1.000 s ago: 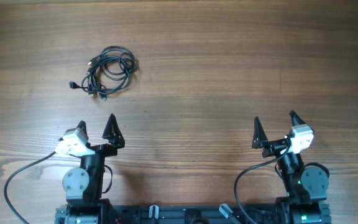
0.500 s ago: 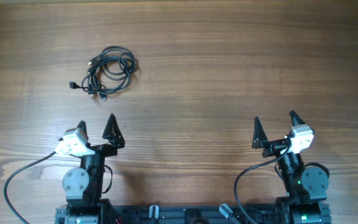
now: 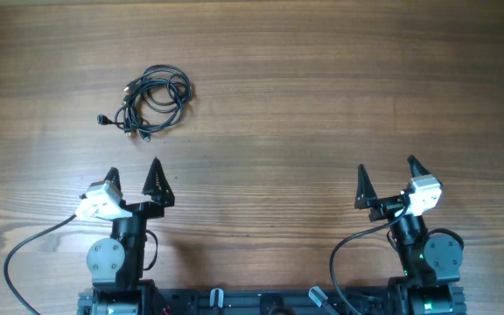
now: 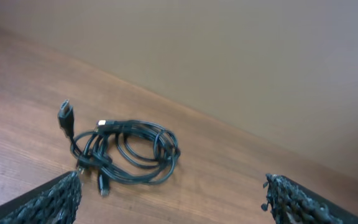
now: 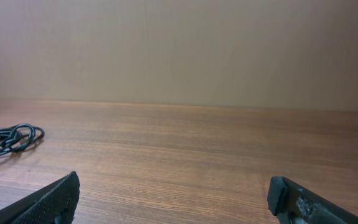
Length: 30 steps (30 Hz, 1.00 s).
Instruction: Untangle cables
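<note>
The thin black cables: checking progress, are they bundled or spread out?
Bundled: the thin black cables lie in one overlapping coil on the wooden table, plug ends sticking out.

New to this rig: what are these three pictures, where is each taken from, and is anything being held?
Two small robot arms sit at one edge of a wooden table. One picture looks straight down; the other two come from a camera on each wrist, so the dark shapes in their lower corners are that arm's own fingers. The left gripper and right gripper are both open and hold nothing. The only loose thing is a tangle of thin black cables, lying ahead of the left arm, untouched. The right wrist camera catches it at its far left.
</note>
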Tool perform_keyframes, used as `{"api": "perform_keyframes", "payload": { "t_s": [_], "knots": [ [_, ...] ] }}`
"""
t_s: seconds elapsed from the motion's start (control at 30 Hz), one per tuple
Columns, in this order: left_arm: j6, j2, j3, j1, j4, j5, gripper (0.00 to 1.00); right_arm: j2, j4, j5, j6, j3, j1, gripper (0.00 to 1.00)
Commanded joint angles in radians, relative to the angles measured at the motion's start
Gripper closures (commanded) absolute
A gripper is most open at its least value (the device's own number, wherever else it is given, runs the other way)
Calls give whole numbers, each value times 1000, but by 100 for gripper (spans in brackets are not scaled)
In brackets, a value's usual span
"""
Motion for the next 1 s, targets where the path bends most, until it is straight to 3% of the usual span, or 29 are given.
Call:
{"api": "perform_keyframes", "payload": {
  "t_s": [0.0,0.23,0.43,0.57,0.7,0.73,0.77,0.8,0.97],
  "knots": [
    [12,3,72,-5,-23,82,0,2,5,21,-12,-1,5,0],
    [8,122,600,-6,-621,91,0,2,5,21,-12,-1,5,0],
    [8,552,1089,-6,-1033,103,0,2,5,21,-12,-1,5,0],
    [8,836,1266,-6,-1158,249,0,2,5,21,-12,-1,5,0],
    [8,1081,1271,-6,-1024,248,0,2,5,21,-13,-1,5,0],
    [7,1157,1271,-6,-1024,248,64,2,5,21,-12,-1,5,0],
    [-1,1213,1271,-6,-1033,248,96,2,5,21,-12,-1,5,0],
    [-78,1304,1271,-6,-1038,248,96,2,5,21,-12,-1,5,0],
    [-101,1479,1271,-11,-966,177,96,2,5,21,-12,-1,5,0]
  ]
}}
